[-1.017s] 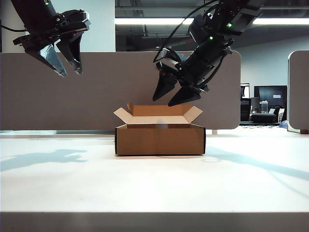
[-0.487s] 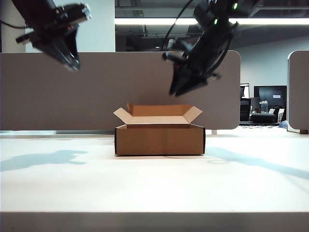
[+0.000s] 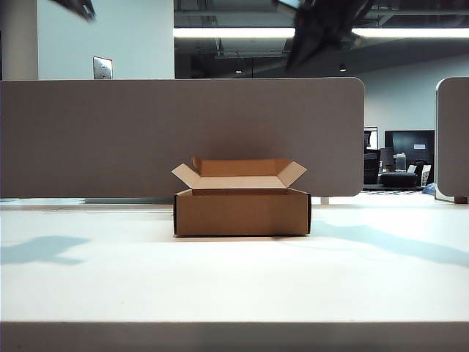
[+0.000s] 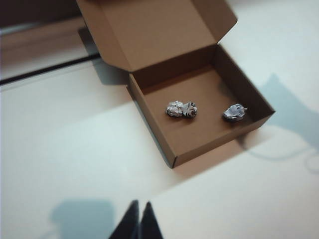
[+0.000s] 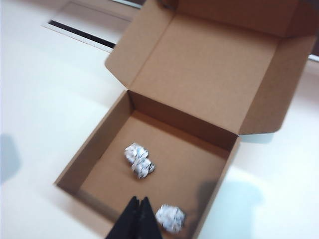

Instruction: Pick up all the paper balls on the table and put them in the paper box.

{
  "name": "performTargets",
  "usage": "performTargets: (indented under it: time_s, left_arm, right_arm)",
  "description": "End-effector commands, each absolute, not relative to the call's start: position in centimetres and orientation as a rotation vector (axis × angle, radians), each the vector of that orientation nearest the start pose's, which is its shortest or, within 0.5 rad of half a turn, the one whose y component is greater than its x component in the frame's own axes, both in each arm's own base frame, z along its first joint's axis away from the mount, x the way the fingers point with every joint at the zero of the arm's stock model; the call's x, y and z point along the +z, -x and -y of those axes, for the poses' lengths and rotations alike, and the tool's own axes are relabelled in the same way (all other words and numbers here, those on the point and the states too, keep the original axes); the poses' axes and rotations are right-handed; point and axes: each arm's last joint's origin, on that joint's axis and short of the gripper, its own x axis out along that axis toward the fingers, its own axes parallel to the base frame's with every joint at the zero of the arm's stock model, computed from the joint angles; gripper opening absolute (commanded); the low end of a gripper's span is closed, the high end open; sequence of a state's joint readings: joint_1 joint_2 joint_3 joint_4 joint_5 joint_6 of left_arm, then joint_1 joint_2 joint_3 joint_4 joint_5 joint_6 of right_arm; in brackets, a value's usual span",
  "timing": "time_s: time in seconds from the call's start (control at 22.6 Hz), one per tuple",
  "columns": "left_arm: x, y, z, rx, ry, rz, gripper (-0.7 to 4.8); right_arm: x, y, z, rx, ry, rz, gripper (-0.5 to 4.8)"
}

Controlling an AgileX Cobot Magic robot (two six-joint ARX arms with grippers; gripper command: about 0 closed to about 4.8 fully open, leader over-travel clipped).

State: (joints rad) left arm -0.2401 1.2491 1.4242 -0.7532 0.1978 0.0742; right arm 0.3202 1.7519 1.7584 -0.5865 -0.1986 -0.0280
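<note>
On the white bench point(image 3: 234, 279), open cardboard box point(image 3: 242, 211) with three paper balls point(image 4: 181, 109) inside, left tool point(image 4: 139, 221) and right tool point(image 5: 136, 219) both pinched tight, empty, high above it.

Both tools point(image 4: 139, 221) point(image 5: 138, 219): black, slim tapered fingers

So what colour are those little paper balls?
White with blue-grey print, clearest in the left wrist view: paper balls.

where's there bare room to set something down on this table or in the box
The table is bare in front of the paper box and to both sides. Inside, paper balls sit mid-floor and near one wall; the rest is free. Left gripper and right gripper, shut, hang high above.
</note>
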Motion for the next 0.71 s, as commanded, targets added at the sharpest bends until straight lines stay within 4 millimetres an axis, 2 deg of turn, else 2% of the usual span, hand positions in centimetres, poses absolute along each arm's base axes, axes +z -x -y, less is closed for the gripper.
performTargets:
  time_s: [0.04,0.13,0.27,0.4,0.44,0.49,0.53,0.58,0.71]
  left_arm:
    - [40.0,-19.8,5.1,-0.335,-0.118,-0.524,-0.05]
    - [39.5,-17.9,4.5,-0.297,-0.117,-0.496,-0.05]
    - [37.3,-14.4,3.7,-0.291,-0.082,-0.455,-0.05]
    - [35.3,-12.2,3.2,-0.289,-0.058,-0.451,-0.06]
    - [34.4,-11.0,2.9,-0.283,-0.016,-0.444,-0.06]
    - [33.9,-10.3,2.7,-0.286,0.01,-0.435,-0.06]
    - [33.4,-9.2,2.5,-0.296,0.044,-0.41,-0.06]
    - [33.1,-8.6,2.4,-0.295,0.057,-0.385,-0.06]
    - [32.4,-6.2,1.8,-0.32,0.119,-0.262,-0.06]
  right_arm:
    - [39.8,-34.2,-11.8,0.451,0.086,-0.562,-0.02]
    - [40.9,-33.0,-11.3,0.403,0.089,-0.533,-0.02]
    - [42.6,-29.7,-10.1,0.371,0.081,-0.451,-0.02]
    - [42.6,-26.6,-9.0,0.339,0.085,-0.426,-0.02]
    - [42.4,-24.5,-8.3,0.34,0.083,-0.416,-0.02]
    - [42.2,-23.6,-7.9,0.339,0.083,-0.411,-0.02]
    - [41.8,-21.3,-7.2,0.34,0.08,-0.394,-0.02]
    - [41.6,-20.1,-6.8,0.339,0.079,-0.384,-0.02]
    - [40.4,-14.9,-5.0,0.344,0.076,-0.313,-0.01]
